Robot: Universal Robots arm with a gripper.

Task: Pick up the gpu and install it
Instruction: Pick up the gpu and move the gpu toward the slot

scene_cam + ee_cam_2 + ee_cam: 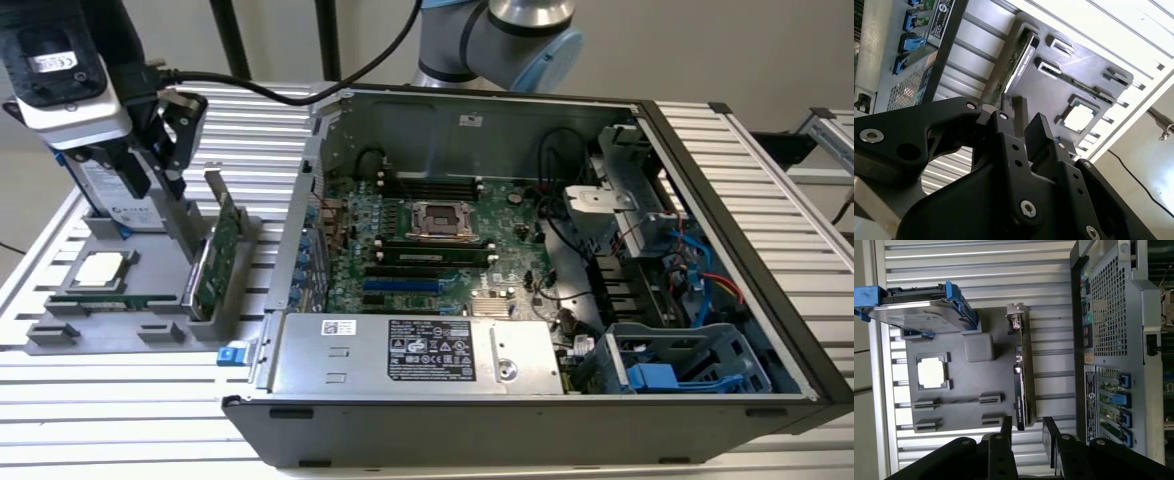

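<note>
**Gpu on edge in tray, hand released above it**

Finds the gpu [214,250], a thin green circuit card with silver end bracket, standing on edge in a grey moulded tray [989,380] on the ribbed aluminium desk [134,400], at the exterior view's left. Shows the black two-fingered hand [1028,432] released, empty, lined up above the card. Probably light, stiff, fragile; best pinched across the bare upper edge. Leaves tight room between the silver hard drive with blue rails [919,312] and the open black computer case [534,410].

gpu [211,255] on edge in holder [47,335], hard drive [114,190] behind it, case [441,125] at exterior view's right of holder
</note>
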